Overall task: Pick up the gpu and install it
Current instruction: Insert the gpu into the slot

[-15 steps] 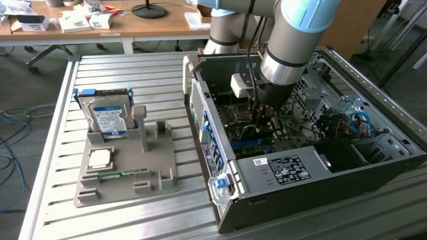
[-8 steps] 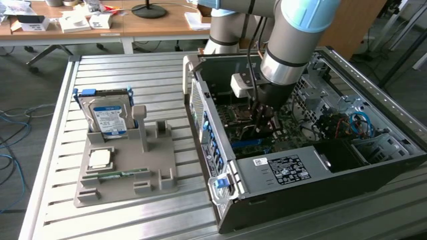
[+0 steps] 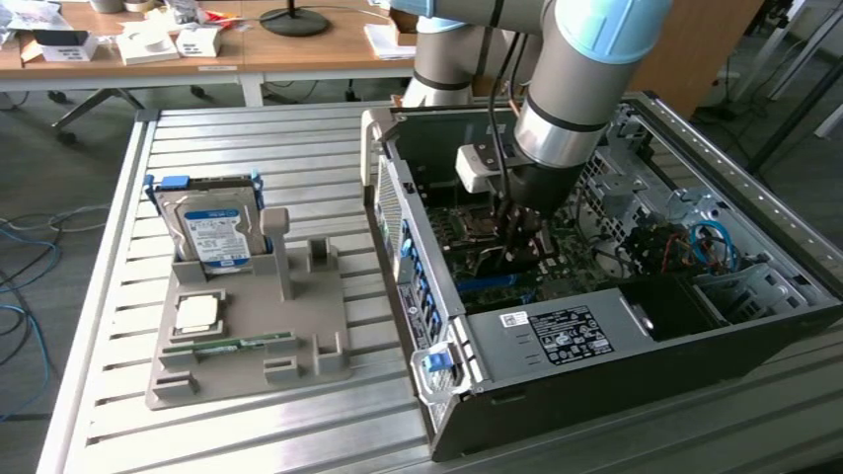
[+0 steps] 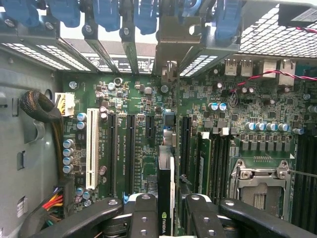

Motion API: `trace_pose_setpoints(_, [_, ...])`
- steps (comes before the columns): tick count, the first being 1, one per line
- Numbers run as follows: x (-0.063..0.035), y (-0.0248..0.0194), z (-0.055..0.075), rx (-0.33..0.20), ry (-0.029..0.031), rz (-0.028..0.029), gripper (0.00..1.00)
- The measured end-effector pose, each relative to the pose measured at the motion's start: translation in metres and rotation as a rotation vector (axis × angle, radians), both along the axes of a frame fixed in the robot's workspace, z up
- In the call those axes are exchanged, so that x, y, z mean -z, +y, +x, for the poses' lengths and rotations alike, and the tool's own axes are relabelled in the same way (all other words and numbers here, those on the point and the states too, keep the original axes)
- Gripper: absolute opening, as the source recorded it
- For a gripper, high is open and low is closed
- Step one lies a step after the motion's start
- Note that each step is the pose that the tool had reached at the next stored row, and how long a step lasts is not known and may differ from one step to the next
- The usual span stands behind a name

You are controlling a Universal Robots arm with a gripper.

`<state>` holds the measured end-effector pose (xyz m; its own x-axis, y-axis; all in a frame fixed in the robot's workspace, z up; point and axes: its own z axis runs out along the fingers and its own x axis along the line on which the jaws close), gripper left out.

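Black fingers of the tool are clenched on the gpu, which stands edge-on between them and runs away from the tool toward a row of blue latches. Beneath the tool lies the motherboard, a white slot off to one side; whether the card is seated I cannot tell.

From the exterior view, the tool hangs inside the open computer case on the desk; the dark strip under it is probably the card. Well apart from the tool, toward the exterior view's left, a hard drive stands in a grey holder.
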<state>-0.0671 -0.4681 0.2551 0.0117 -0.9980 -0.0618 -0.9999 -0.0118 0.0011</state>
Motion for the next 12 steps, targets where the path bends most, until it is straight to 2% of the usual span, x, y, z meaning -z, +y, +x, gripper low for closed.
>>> trace_pose_setpoints(12, [0.0022, 0.0, 0.0, 0.0, -0.0015, 0.0003, 0.26])
